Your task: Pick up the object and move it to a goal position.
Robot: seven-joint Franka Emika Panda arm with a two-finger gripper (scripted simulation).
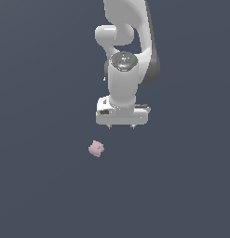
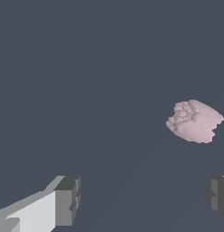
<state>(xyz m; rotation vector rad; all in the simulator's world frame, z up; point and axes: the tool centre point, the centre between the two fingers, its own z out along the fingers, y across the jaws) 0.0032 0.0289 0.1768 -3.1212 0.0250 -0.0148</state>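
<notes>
The object (image 1: 96,148) is a tiny pale pink, lumpy, roughly cube-shaped blob lying on the dark grey floor, in front of and toward the exterior view's left of the hand. It also shows in the wrist view (image 2: 194,120). My white gripper (image 1: 121,126) points down above the floor, its two fingertips spread wide apart and holding nothing. In the wrist view the gripper (image 2: 143,197) is open, with one grey pad (image 2: 68,199) and the other pad (image 2: 216,195) far apart. The object lies apart from both pads, outside the gap.
The white arm (image 1: 128,42) rises behind the hand toward the top of the exterior view. The flat dark grey floor (image 1: 42,186) fills the rest of both views.
</notes>
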